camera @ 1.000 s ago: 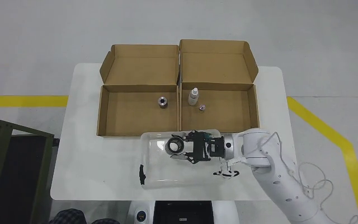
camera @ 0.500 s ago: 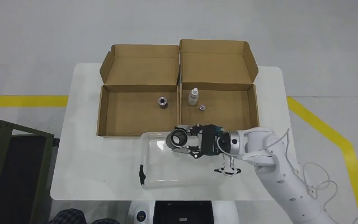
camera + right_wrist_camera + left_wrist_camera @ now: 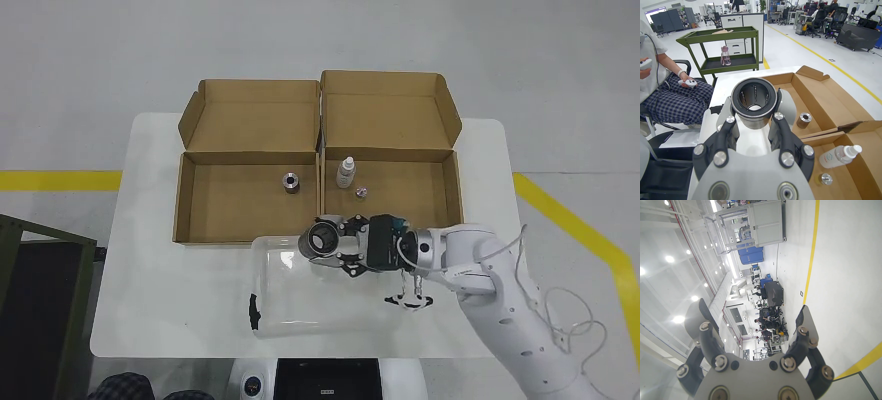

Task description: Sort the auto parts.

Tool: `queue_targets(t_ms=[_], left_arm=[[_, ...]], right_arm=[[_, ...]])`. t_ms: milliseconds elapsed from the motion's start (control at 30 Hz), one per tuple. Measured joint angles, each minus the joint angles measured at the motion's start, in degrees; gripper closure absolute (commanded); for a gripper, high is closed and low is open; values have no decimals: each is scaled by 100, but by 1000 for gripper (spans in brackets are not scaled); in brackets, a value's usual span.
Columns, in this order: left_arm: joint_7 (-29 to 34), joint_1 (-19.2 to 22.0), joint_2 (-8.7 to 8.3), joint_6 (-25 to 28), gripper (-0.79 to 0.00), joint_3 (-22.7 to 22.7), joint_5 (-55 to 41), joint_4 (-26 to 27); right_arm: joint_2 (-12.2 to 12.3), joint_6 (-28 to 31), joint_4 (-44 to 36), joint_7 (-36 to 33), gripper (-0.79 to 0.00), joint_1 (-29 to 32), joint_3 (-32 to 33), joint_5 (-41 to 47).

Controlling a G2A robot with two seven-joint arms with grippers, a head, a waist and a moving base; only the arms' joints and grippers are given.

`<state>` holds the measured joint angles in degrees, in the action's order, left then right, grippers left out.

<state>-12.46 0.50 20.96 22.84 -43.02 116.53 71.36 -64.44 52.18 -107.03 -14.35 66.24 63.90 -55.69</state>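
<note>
Right end effector [image 3: 325, 241] pinching a linear bearing [image 3: 322, 240] between its two fingers [image 3: 726, 111]. The bearing lies crosswise between the pads, open bore facing up. It is held above the bench [image 3: 150, 250], over the far edge of a clear container [image 3: 300, 300], just before the front walls of two cardboard boxes. The left box [image 3: 230, 205] contains a metal sleeve [image 3: 290, 182]. The right box [image 3: 410, 200] contains a white bottle [image 3: 346, 172] and a small metal cap [image 3: 363, 190]. The left end effector [image 3: 753, 306] has its fingers spread with nothing between them.
</note>
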Motion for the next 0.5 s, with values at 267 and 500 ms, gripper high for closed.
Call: queue_targets(t_ms=[267, 500], left_arm=[[0, 0, 0, 0, -785, 0, 0, 0], [0, 0, 0, 0, -785, 0, 0, 0]], right_arm=[[-18, -222, 61, -60, 0, -149, -135, -201], [-99, -551, 252, -227, 0, -544, -486, -414]])
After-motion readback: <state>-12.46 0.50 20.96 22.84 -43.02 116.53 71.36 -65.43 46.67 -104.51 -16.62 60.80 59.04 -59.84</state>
